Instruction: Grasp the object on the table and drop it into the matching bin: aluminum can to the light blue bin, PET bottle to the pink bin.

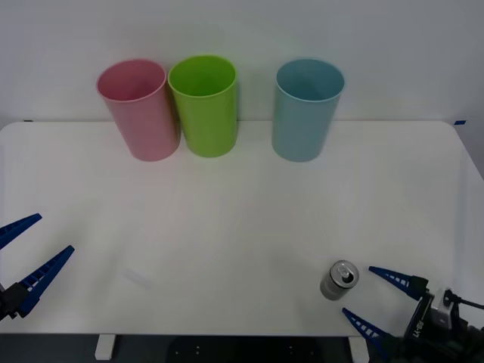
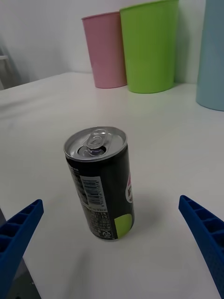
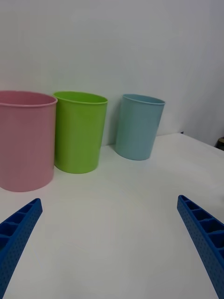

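The right pincer (image 1: 376, 293), spread wide, sits just beside the upright aluminum can (image 1: 338, 280); the left pincer (image 1: 30, 249), also spread, waits well apart from it.

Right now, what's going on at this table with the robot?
The right gripper is open beside an upright aluminum can near the table's front edge, not yet gripping it. The left gripper waits open at the front left. The pink bin, a green bin and the light blue bin stand at the back.

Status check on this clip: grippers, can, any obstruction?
Right gripper open, just short of upright aluminum can. Left gripper open, idle at near left table edge. Nothing between can and light blue bin.
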Tool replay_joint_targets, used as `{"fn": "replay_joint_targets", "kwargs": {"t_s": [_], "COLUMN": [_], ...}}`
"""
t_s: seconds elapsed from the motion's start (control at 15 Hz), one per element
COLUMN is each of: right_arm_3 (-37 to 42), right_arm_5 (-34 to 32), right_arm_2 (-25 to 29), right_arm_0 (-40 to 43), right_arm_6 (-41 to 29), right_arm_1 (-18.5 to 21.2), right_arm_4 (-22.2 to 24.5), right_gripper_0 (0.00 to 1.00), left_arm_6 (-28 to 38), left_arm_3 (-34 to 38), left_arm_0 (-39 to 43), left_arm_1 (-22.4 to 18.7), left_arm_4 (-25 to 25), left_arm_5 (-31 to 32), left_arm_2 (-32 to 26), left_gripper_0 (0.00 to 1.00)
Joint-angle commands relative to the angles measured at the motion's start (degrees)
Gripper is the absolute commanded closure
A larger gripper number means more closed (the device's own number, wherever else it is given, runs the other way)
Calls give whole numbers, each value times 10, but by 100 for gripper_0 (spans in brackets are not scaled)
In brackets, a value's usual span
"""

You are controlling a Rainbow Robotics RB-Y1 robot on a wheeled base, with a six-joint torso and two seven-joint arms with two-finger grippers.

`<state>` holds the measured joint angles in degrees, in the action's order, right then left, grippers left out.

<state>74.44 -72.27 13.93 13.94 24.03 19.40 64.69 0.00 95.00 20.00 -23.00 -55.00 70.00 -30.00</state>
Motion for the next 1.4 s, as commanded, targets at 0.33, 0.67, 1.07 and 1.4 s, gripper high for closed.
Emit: {"fn": "replay_joint_targets", "kwargs": {"t_s": [0.33, 0.67, 1.07, 1.4], "right_arm_3": [0, -1, 0, 0], "right_arm_5": [71, 95, 103, 102], "right_arm_2": [-53, -61, -68, -69], "right_arm_0": [-20, -37, -39, -41], "right_arm_6": [26, 32, 36, 38], "right_arm_1": [-17, -43, -44, -44], "right_arm_4": [1, 27, 27, 21], "right_gripper_0": [0, 0, 0, 100], "left_arm_6": [0, 0, 0, 0], "left_arm_3": [0, 0, 0, 0], "left_arm_0": [0, 0, 0, 0], "left_arm_1": [0, 0, 0, 0], "left_arm_4": [0, 0, 0, 0], "left_arm_5": [0, 0, 0, 0], "left_arm_2": [0, 0, 0, 0], "left_gripper_0": [0, 0, 0, 0]}}
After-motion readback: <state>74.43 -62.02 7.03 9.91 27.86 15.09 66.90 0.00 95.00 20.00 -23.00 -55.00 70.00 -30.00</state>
